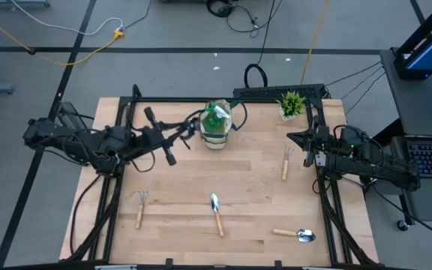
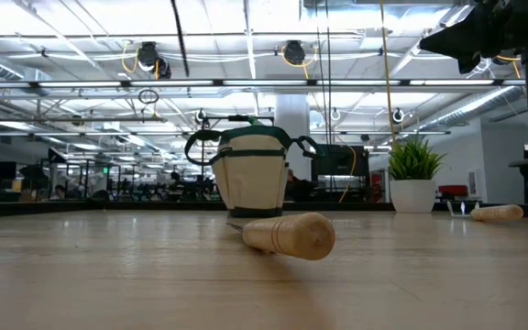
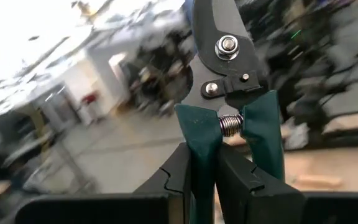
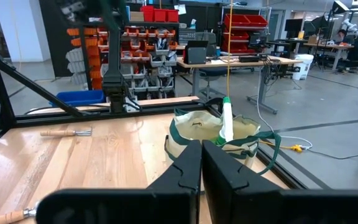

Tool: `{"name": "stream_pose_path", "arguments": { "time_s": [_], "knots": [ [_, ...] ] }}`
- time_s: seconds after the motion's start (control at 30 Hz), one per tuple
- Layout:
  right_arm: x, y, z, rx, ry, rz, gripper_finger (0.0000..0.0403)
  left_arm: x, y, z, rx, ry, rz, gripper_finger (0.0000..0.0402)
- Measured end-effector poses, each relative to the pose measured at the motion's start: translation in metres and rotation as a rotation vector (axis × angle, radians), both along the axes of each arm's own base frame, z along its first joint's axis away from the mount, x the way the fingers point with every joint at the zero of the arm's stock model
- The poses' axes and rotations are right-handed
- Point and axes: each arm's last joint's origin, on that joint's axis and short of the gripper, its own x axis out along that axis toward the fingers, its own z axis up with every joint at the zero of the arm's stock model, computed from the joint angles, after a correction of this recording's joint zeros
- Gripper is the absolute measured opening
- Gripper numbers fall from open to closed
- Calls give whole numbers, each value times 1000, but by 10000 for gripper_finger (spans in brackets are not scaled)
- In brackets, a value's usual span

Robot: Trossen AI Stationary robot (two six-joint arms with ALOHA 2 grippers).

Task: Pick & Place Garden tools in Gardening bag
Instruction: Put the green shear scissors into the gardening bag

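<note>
My left gripper hangs over the table's far left, just left of the gardening bag, shut on green-handled pruning shears. The beige bag with its green band stands upright at the far middle, with a green spray bottle sticking out of it. Two fork rakes and two trowels lie flat on the wood. My right gripper waits shut at the table's right side, holding nothing. My left gripper pinches one green handle of the shears between its two fingers, just behind the spring. The other handle runs past the outer side of one finger. The shears stick out forward along the fingers, blades away from the gripper, clear of the table.
A small potted plant stands at the far right corner. A dark power strip lies along the far edge. The black frame rails border the table's sides. Bare wood lies between the loose tools.
</note>
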Motion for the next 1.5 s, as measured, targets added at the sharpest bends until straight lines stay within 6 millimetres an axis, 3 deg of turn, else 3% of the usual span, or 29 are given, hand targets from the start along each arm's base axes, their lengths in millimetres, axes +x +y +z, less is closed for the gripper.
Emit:
{"name": "stream_pose_path", "arguments": {
  "time_s": [0.17,0.6,0.87,1.23,1.5],
  "knots": [
    [0,0,0,0,0,0,4,-1,1,-6,-22,46,125,50],
    [0,0,0,0,0,-1,4,21,2,-34,110,248,498,49],
    [0,0,0,0,0,0,4,18,4,-34,151,295,700,49],
    [0,0,0,0,0,0,4,16,5,-24,140,254,701,52],
    [0,0,0,0,0,0,4,17,5,-20,211,325,701,49]
  ]
}}
